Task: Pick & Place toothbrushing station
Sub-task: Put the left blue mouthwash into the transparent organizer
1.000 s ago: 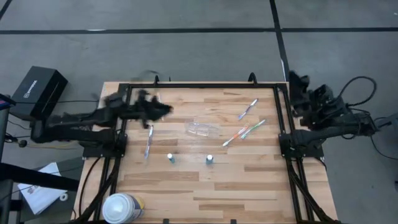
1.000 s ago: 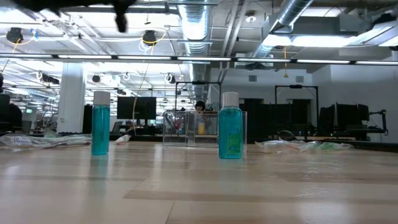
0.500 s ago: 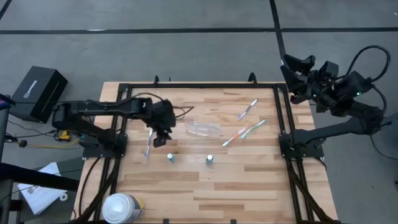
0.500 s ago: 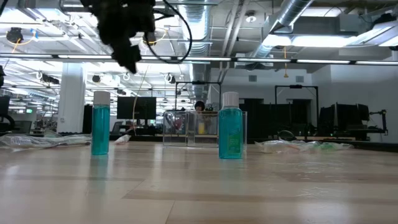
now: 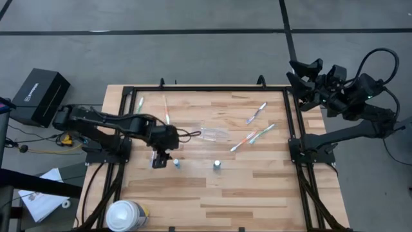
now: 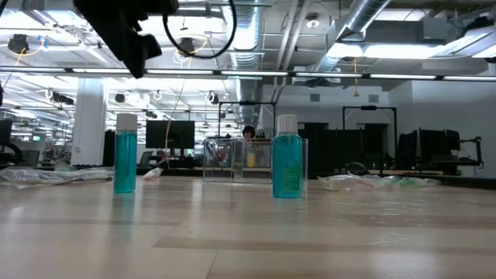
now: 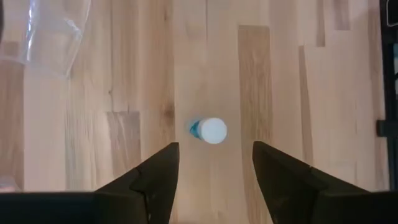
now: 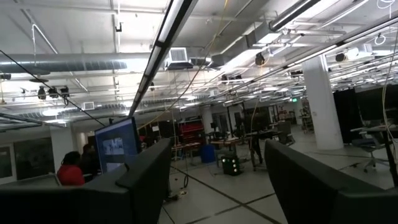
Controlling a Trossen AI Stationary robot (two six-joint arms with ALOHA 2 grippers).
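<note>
The left end effector (image 5: pixel 159 159) has come down over the wooden desk (image 5: pixel 257 187) and now hangs above the left tube (image 7: pixel 210 131), fingers partly open and holding nothing. Half a second ago it was a little farther back, beside the toothbrush (image 5: pixel 154 143) there. I judge it is lining up to pick this tube.

The right end effector (image 5: pixel 302 69) has lifted up from its folded rest and waits beyond the desk's far right corner, fingers parted and empty.

The clear cup (image 5: pixel 211 133) lies on its side near the middle of the desk, thin and see-through. The two tubes stand upright, teal liquid under round white caps; the second one (image 5: pixel 217 165) is to the right. Slim translucent toothbrushes (image 5: pixel 253 136) lie flat on the right side, one more (image 5: pixel 256 113) behind them. A big white canister (image 5: pixel 125 216) stands at the near left corner.
</note>
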